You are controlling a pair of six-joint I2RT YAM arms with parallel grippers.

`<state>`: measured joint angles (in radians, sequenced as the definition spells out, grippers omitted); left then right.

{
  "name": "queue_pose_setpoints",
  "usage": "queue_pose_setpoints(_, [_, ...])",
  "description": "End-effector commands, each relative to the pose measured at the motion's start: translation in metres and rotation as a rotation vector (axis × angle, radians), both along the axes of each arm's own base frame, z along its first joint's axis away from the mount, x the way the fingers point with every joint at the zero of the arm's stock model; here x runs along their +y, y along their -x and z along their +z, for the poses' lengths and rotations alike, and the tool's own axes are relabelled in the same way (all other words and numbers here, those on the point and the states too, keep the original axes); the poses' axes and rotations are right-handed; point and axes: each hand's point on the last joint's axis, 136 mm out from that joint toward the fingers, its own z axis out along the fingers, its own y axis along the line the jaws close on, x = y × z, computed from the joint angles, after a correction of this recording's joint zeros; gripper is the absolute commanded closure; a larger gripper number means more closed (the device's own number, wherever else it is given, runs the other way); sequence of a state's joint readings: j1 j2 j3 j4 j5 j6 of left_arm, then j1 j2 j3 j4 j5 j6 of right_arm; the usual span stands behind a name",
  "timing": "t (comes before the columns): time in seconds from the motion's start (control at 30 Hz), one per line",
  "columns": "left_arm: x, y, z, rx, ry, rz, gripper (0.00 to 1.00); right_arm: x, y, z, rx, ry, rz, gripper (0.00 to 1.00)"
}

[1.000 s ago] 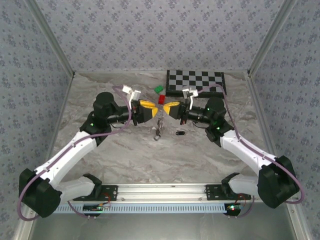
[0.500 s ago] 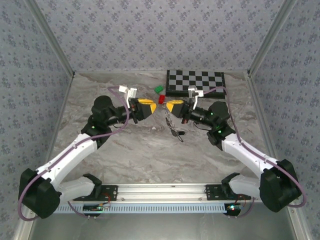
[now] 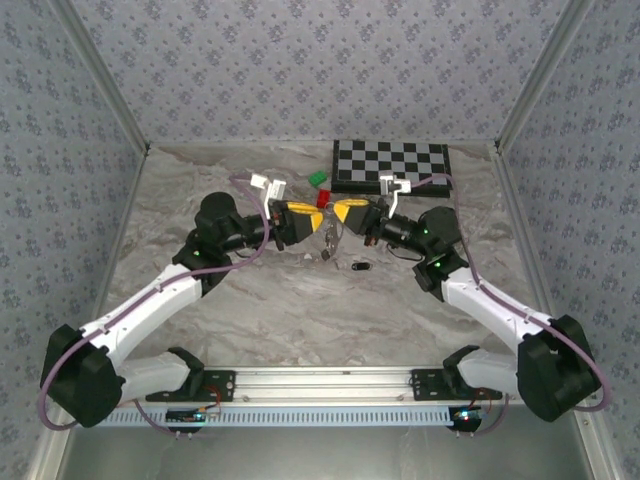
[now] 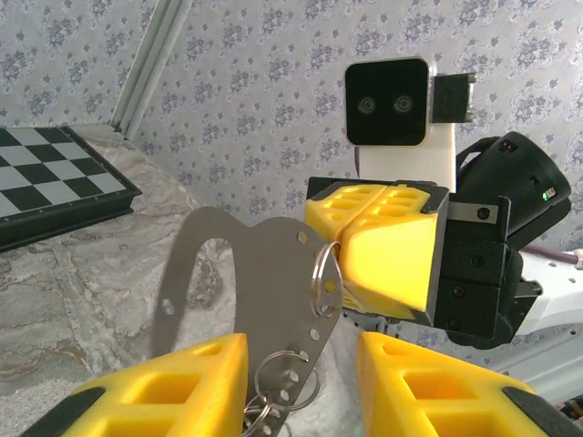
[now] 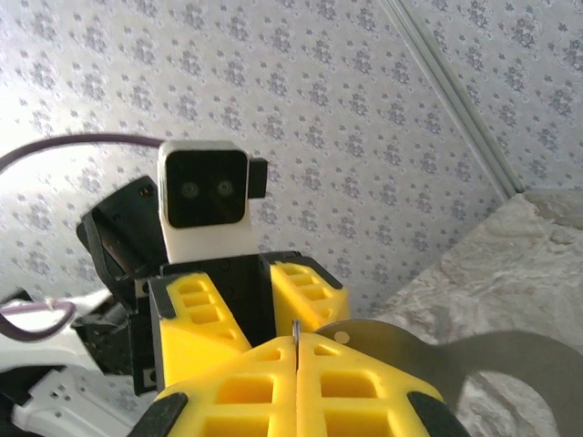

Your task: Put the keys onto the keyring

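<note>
My right gripper (image 3: 348,213) is shut on the keyring (image 4: 323,278), a thin silvery wire loop threaded through a hole in a flat perforated metal plate (image 4: 264,273). The plate hangs just beyond the spread fingers of my left gripper (image 4: 301,353); the jaws stand well apart. A second ring (image 4: 290,381) hangs lower on the plate. In the right wrist view my right gripper (image 5: 297,350) pinches a thin metal edge, and the left gripper (image 5: 260,300) faces it. One black-headed key (image 3: 360,267) lies on the table below the grippers.
A checkerboard (image 3: 392,166) lies at the back right. A green block (image 3: 318,179) and a red block (image 3: 323,198) sit just behind the grippers. Patterned walls enclose the marble table (image 3: 250,300) on three sides.
Half a second ago the grippers were apart, the plate and rings dangling from the right one. The left gripper has moved back in, so the plate now sits just beyond its fingertips.
</note>
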<state>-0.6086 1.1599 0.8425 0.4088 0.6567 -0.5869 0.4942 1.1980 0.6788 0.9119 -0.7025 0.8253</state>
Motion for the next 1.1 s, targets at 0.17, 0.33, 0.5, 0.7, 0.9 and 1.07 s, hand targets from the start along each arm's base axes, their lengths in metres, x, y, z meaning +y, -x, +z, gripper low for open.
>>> queue_pose_setpoints(0.17, [-0.003,0.001,0.04,-0.072,0.097,0.006,0.65,-0.017,-0.008,0.04,0.05,-0.281,0.063,1.0])
queue_pose_setpoints(0.33, [0.0,0.003,0.041,-0.078,0.103,0.016,0.65,-0.014,-0.013,0.042,0.077,-0.297,0.085,1.0])
queue_pose_setpoints(0.5, [0.005,0.004,0.039,-0.086,0.088,0.037,0.65,-0.015,-0.012,0.046,0.077,-0.304,0.087,1.0])
queue_pose_setpoints(0.7, [0.01,0.005,0.042,-0.093,0.094,0.046,0.66,-0.015,-0.012,0.046,0.085,-0.309,0.088,1.0])
queue_pose_setpoints(0.9, [0.011,0.006,0.043,-0.092,0.096,0.047,0.65,-0.015,-0.01,0.047,0.082,-0.311,0.09,1.0])
queue_pose_setpoints(1.07, [0.011,0.004,0.044,-0.088,0.101,0.053,0.66,-0.014,-0.009,0.047,0.078,-0.306,0.097,1.0])
